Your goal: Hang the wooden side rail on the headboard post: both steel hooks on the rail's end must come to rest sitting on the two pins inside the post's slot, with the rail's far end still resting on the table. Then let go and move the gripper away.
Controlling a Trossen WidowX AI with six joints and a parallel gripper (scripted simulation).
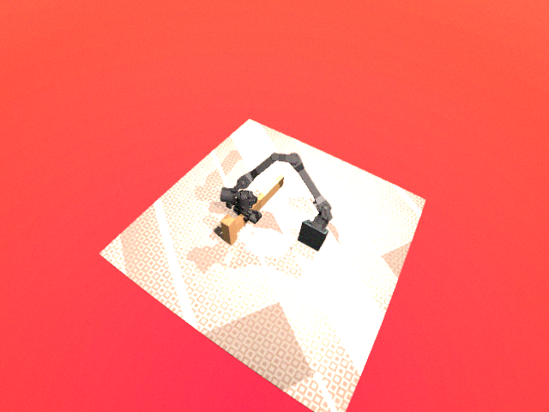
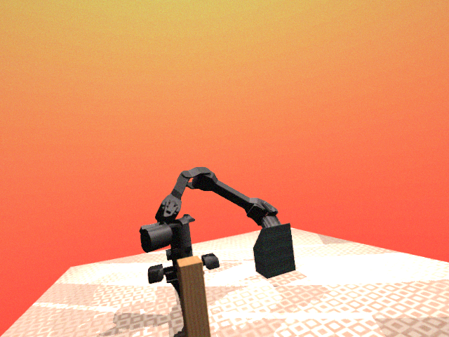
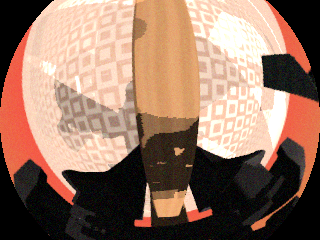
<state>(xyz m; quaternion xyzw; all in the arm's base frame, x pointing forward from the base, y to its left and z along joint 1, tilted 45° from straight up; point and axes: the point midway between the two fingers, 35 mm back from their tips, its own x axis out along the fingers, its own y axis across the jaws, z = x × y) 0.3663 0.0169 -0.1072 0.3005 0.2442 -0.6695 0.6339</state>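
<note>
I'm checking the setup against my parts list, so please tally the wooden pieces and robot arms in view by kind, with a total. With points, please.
Headboard post [image 1: 229,231] [image 2: 194,297]: 1
Side rail [image 1: 271,191] [image 3: 166,65]: 1
Robot arm [image 1: 310,180] [image 2: 231,194]: 1
Total: 3
</note>
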